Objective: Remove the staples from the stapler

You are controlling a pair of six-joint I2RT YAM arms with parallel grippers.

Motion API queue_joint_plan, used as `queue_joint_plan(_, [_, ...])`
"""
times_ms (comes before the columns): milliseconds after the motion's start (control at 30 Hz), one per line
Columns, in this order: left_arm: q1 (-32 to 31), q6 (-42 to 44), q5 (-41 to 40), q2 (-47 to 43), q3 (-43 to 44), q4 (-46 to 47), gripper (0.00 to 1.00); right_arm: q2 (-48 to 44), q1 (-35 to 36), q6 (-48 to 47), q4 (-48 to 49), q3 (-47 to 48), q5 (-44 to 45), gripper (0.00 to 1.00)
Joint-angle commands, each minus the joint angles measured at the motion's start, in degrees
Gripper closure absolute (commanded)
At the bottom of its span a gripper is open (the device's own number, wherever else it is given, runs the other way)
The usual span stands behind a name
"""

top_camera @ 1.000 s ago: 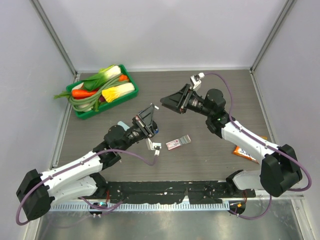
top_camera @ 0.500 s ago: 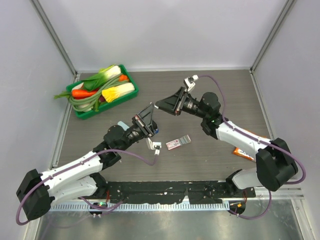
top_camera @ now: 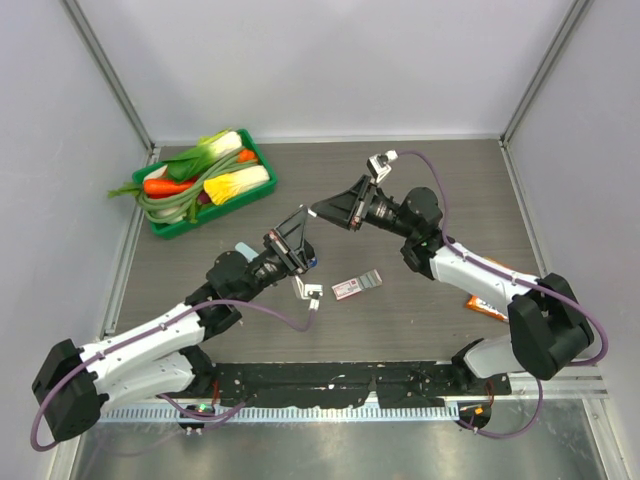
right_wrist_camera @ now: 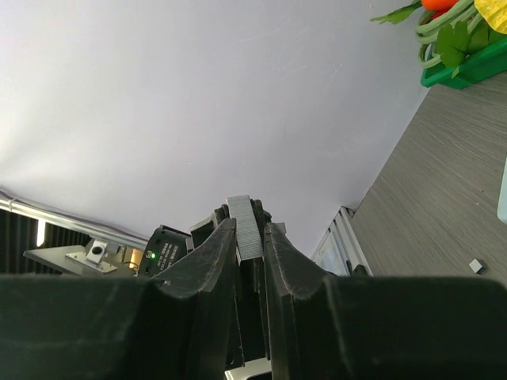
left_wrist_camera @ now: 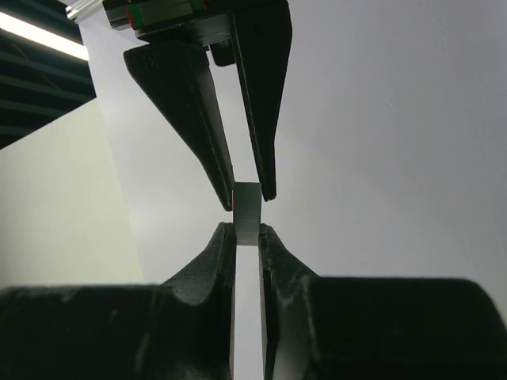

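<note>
top: tip to tip above the middle of the bench (top_camera: pixel 430 190), left jaws and right jaws | left wrist: staples (left_wrist_camera: pixel 247 215) clamped at one end in left jaws, the other between part-open right jaws | right wrist: strip between part-open right jaws, not yet gripped by them

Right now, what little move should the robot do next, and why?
Probably squeeze the right tool firmly shut: its fingers flank the staple strip that the left tool pinches, and a firm grip isn't clear yet.
</note>
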Motion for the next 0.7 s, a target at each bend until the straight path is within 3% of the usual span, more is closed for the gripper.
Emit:
queue_joint_plan(0, [-0.19, -0.3, -2.05, -1.31, 1.91, 1.36, 1.0, -0.77, 0.25, 1.81, 6.17, -1.07, -0.79, 0.74])
queue_joint_plan(667, [-0.27, -0.39, -1.26, -3.06, 1.38, -0.31, 1.0, -1.74, 0.25, 2.61, 8.29, -2.31, -1.32, 0.69])
